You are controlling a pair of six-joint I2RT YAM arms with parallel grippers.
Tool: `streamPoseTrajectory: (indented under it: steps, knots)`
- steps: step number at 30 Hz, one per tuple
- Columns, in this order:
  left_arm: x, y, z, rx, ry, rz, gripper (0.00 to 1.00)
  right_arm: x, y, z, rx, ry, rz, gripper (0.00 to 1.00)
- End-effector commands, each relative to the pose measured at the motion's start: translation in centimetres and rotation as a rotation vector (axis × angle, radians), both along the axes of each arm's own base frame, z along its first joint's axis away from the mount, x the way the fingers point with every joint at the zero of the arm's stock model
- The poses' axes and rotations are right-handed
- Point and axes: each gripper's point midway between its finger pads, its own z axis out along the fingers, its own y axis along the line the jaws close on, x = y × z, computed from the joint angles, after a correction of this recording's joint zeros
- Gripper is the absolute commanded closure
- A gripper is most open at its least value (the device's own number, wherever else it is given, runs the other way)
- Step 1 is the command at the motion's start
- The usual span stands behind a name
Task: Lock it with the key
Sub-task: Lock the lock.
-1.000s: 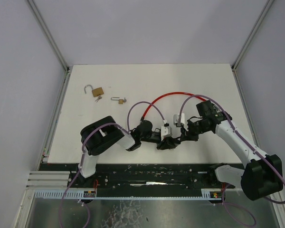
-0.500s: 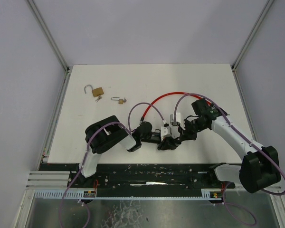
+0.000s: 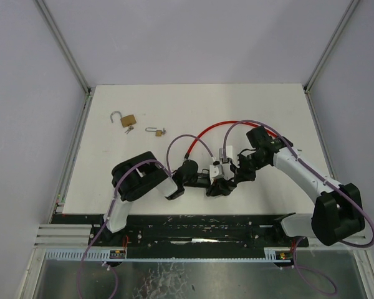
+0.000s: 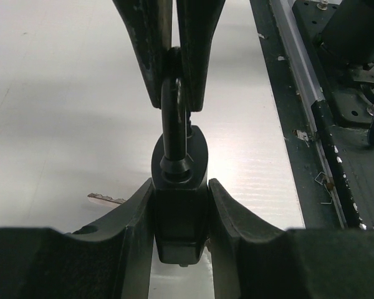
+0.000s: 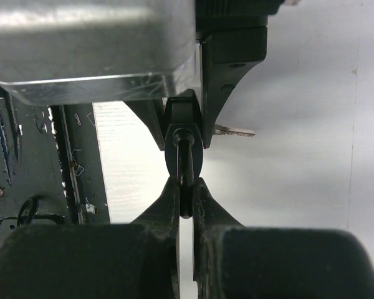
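A black padlock (image 4: 179, 218) is held between both grippers above the table's near middle (image 3: 223, 184). My left gripper (image 4: 181, 187) is shut on the padlock's body. My right gripper (image 5: 186, 187) is shut on its black shackle (image 5: 184, 159), which also shows in the left wrist view (image 4: 172, 112). In the top view the left gripper (image 3: 213, 185) and right gripper (image 3: 234, 179) meet tip to tip. A silver key blade (image 4: 106, 198) pokes out beside the lock, and the right wrist view shows it too (image 5: 234, 131). Its head is hidden.
An open brass padlock with keys (image 3: 126, 119) and a smaller brass padlock (image 3: 156, 131) lie at the far left of the white table (image 3: 287, 106). A red cable (image 3: 227, 126) and purple cables (image 3: 187, 140) arch over the arms. The dark rail (image 3: 199, 227) runs along the near edge.
My right arm's wrist has tilted a little, still pinching the shackle. The left arm has barely moved.
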Motion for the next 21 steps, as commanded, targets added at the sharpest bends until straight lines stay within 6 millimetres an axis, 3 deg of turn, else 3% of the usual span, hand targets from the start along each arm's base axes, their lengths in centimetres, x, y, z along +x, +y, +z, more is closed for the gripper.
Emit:
streamPoseTrajectory:
  steps: [1, 17, 21]
  knots:
    - [2.0, -1.6, 12.1, -0.387, -0.326, 0.062, 1.00, -3.4, 0.1, -4.7, -0.087, 0.172, 0.053, 1.00]
    - [1.9, -1.5, 12.3, -0.398, -0.343, -0.009, 1.00, -5.9, 0.3, -8.2, -0.190, 0.315, 0.122, 1.00]
    - [2.8, -1.8, 12.7, -0.411, -0.345, -0.004, 1.00, -6.2, 0.2, -9.2, -0.233, 0.350, 0.137, 1.00]
